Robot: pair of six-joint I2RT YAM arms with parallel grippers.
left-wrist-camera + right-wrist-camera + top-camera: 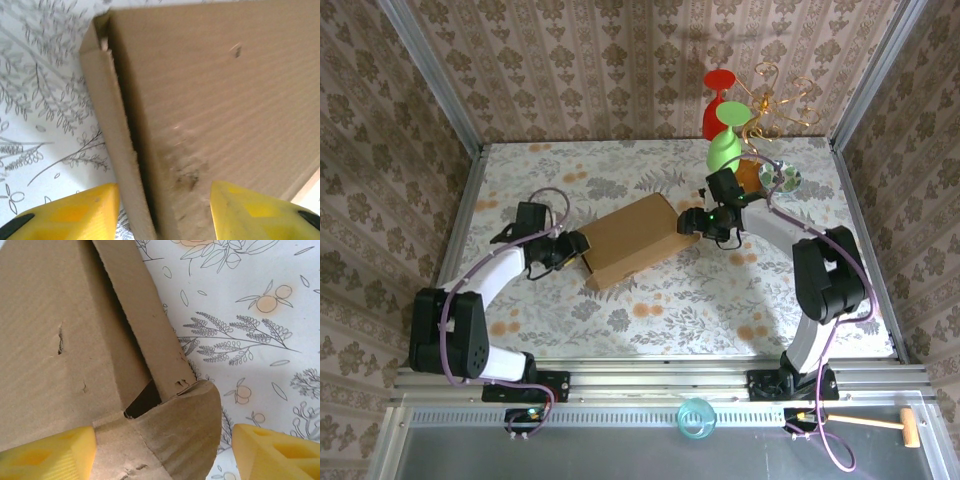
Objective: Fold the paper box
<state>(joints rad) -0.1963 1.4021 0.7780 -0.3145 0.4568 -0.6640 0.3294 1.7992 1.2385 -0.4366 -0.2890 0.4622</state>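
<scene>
Paper box [632,240], plain brown cardboard, sits between left fingers [65,210] and right fingers [270,450], both spread apart.

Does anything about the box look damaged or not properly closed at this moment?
Yes. On the paper box, a rounded tab sticks out untucked at one corner, leaving a dark gap; the top panel has a small tear.

My bench [720,300] has a pale cover printed with leaves and orange fruit. The box [632,238] lies on it near the centre, between my two arms and at an angle to the bench edges. In the far right corner are a green glass [723,150] and a red glass [713,118], with a gold wire piece [785,100] beside them.
</scene>
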